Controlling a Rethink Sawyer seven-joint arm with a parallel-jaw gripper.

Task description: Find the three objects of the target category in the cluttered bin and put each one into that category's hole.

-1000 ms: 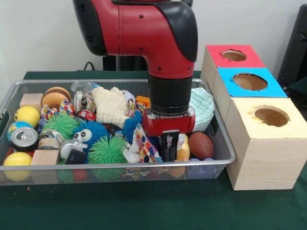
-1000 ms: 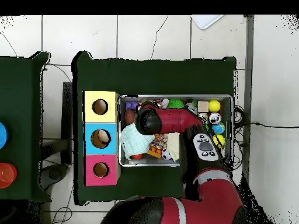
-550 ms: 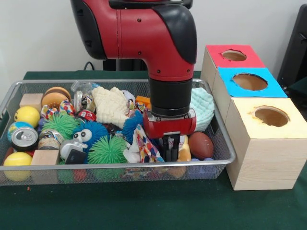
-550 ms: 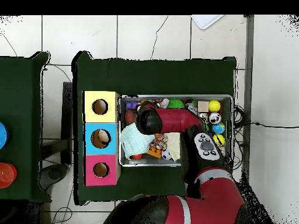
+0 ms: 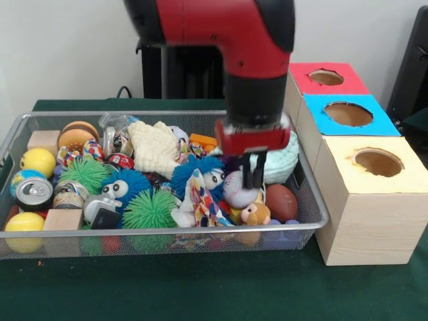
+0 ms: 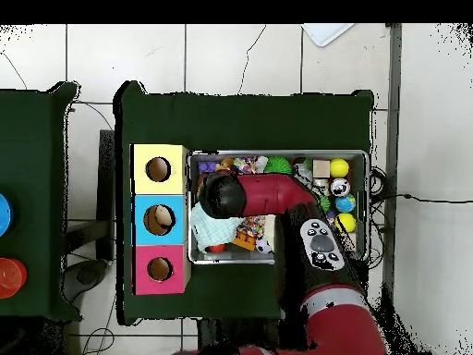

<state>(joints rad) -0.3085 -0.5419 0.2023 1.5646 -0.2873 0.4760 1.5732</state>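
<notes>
The arm has lifted and shifted toward the boxes since a second ago: the end effector (image 5: 253, 175), which was sunk low among the toys at the front of the bin, now hangs higher, above the clutter, uncovering a pale round ball (image 5: 239, 190) and a small brown plush figure (image 5: 255, 214) that it hid before. The other toys in the bin lie as they did.

The end effector's two dark fingers (image 5: 249, 172) hang close together, nearly closed, with nothing visible between them; their tips sit just above the pale ball and in front of the mint knitted cloth (image 5: 282, 151), without clear contact.

The wire mesh bin (image 5: 167, 239) stands on the green cloth-covered table (image 5: 200, 287). Inside it lie spiky rubber balls in green (image 5: 150, 208) and blue (image 5: 190, 172), a cream waffle-textured cloth (image 5: 155, 147), a smooth brown football (image 5: 281, 202), glossy yellow balls (image 5: 37, 161), a metal can (image 5: 34, 192), plain wooden blocks (image 5: 63, 219) and a patterned fabric scrap (image 5: 202, 202).

Just beside the bin stand three wooden boxes, each with a round hole in a coloured top: red (image 5: 326, 77), blue (image 5: 348, 114) and yellow (image 5: 377, 162). In the overhead view the red arm (image 6: 259, 195) covers the bin's middle, and the same boxes (image 6: 159, 219) line its side.
</notes>
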